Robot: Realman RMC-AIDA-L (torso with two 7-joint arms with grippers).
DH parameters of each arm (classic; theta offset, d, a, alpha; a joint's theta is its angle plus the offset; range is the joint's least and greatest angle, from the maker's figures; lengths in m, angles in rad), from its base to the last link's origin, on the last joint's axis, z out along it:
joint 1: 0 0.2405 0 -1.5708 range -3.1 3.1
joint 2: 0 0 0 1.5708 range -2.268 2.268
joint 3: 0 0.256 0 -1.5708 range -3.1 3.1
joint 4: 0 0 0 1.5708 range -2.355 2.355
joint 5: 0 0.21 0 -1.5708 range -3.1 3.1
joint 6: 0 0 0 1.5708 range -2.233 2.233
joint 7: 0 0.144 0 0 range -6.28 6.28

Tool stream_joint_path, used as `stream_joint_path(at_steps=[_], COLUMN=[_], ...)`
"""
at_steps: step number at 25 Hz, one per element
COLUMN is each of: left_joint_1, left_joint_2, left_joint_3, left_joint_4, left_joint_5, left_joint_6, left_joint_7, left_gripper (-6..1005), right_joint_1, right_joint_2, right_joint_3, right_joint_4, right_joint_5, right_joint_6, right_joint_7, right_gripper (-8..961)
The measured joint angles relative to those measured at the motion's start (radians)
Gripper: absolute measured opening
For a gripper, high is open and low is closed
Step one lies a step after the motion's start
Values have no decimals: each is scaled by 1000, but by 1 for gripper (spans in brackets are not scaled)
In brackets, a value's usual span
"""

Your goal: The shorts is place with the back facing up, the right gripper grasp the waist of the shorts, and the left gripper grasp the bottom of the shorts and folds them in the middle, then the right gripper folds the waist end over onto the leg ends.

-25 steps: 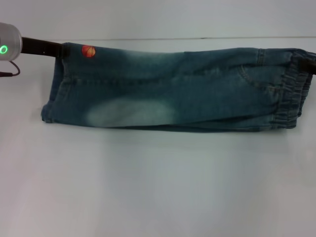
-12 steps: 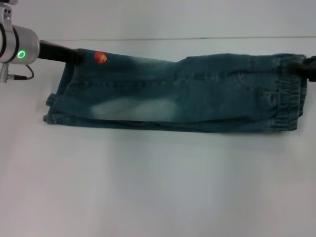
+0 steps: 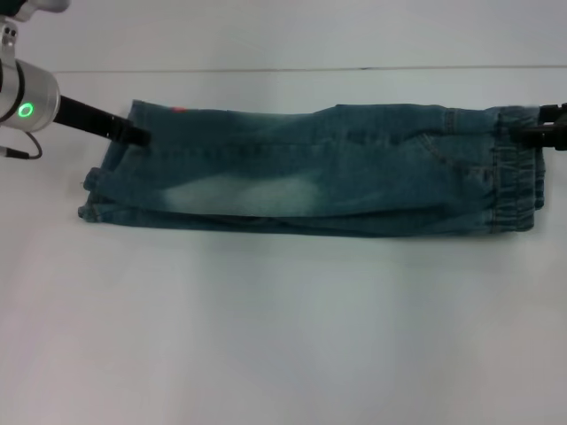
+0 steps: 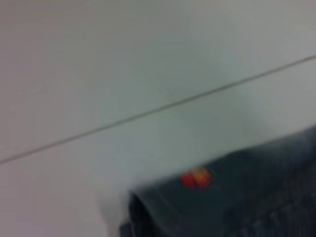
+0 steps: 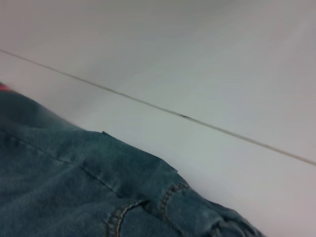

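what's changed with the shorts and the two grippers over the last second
The left gripper has carried the far corner of the leg end down toward the near edge, so the shorts lie flatter and the orange ball is nearly hidden. The right gripper has sunk a little at the waistband. The shorts stay folded lengthwise on the table.

Blue-green faded denim shorts (image 3: pixel 310 173) (orange ball patch (image 4: pixel 196 177)) on white table (image 3: pixel 283 336).

no readable text, perhaps blur hides some
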State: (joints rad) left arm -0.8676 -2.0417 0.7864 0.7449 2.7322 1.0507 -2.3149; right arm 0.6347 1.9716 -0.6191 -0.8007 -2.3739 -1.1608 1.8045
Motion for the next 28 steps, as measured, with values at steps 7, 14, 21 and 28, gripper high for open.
stream_joint_path(at_steps=[7, 14, 21, 28], left_joint_1=[4, 82, 172, 224], left_joint_2=[-7, -20, -20, -43], left_joint_3=[-4, -11, -13, -13], left_joint_4=[30, 125, 111, 108], left_joint_5=[5, -248, -492, -569], left_joint_6=[44, 193, 389, 498], left_joint_7=[9, 188, 404, 512], left_gripper=[591, 887, 921, 920], right_joint_1=[-18, -126, -316, -380], right_joint_2=[6, 7, 71, 98], right_joint_3=[7, 25, 82, 187], right_joint_4=[-5, -79, -80, 173], right_joint_5=[5, 104, 333, 477], right_joint_6=[5, -138, -186, -172], right_joint_7=[-10, -62, -350, -708], right_gripper=[779, 911, 918, 918])
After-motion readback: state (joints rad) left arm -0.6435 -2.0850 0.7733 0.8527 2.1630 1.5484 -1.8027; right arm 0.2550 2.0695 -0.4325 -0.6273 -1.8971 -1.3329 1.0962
